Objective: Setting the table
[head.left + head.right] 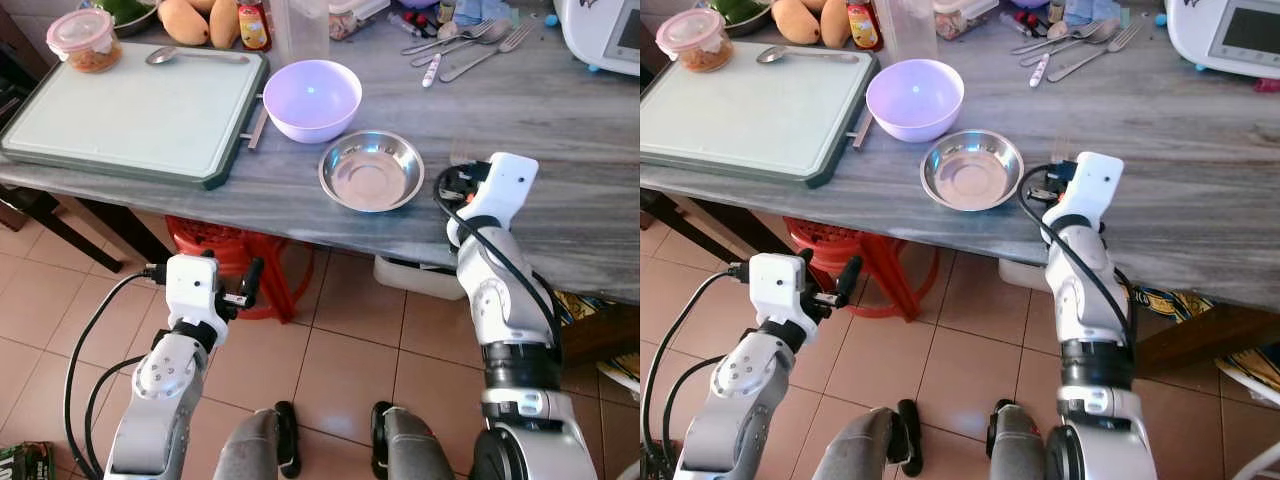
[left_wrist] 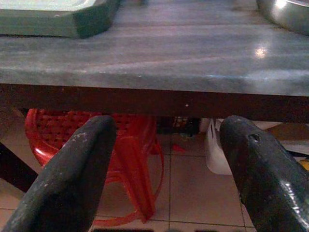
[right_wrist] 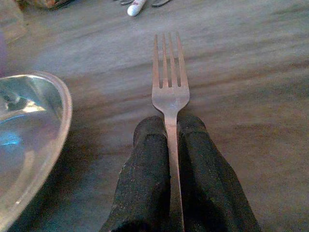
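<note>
A fork is held tight by the handle in the right claw, low over the grey bench just beside the steel bowl, likely to be laid there, while the left claw is kept wide open below the bench edge.

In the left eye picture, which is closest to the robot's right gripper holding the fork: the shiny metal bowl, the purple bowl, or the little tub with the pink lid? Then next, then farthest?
Measured from the right gripper, which is shut on the fork:
1. Metal bowl, just to the gripper's left near the table edge.
2. Purple bowl, behind the metal bowl and further left.
3. Pink-lidded tub, at the far left corner of the cutting board.
</note>
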Controlling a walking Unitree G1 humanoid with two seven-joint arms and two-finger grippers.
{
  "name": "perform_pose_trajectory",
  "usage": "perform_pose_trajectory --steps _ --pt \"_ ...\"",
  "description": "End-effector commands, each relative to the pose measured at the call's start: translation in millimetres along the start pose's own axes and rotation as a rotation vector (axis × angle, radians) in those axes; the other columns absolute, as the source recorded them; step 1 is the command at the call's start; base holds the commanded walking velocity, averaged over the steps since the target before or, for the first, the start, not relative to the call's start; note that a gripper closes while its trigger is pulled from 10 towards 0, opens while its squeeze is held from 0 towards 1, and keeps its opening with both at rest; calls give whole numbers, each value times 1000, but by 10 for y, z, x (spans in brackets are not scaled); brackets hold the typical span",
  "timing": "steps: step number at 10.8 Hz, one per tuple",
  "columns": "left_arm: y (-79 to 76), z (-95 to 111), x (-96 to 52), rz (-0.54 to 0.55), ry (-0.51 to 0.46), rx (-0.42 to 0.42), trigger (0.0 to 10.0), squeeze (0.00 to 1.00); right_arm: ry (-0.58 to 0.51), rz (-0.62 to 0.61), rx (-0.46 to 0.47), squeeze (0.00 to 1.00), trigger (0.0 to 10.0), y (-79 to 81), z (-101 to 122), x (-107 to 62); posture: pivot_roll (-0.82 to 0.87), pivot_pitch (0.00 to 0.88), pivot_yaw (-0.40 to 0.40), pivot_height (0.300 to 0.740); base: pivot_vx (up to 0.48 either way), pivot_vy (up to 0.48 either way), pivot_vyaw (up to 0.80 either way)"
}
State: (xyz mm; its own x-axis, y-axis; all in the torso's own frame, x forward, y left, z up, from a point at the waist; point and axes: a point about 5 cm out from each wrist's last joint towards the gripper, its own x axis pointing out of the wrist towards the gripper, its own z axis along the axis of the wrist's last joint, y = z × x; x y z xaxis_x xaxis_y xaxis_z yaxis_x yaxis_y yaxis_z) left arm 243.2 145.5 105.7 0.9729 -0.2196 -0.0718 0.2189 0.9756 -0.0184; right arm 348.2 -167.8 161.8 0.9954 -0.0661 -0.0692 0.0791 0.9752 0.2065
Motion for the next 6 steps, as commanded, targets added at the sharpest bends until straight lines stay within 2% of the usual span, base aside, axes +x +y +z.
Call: perform_pose_trajectory --steps 1,4,6 --pt "0 -22 -18 -3 14 4 10000 0 145 -7 12 0 10000 -28 -308 -24 -13 266 75 740 0 0 0" --pt "-15 -25 -8 1 13 -2 10000 0 204 25 -8 0 10000 22 -367 -2 -13 270 64 740 0 0 0" --pt "-14 -30 -3 6 13 -4 10000 0 226 7 -17 0 10000 -25 -394 -6 -12 269 62 740 0 0 0"
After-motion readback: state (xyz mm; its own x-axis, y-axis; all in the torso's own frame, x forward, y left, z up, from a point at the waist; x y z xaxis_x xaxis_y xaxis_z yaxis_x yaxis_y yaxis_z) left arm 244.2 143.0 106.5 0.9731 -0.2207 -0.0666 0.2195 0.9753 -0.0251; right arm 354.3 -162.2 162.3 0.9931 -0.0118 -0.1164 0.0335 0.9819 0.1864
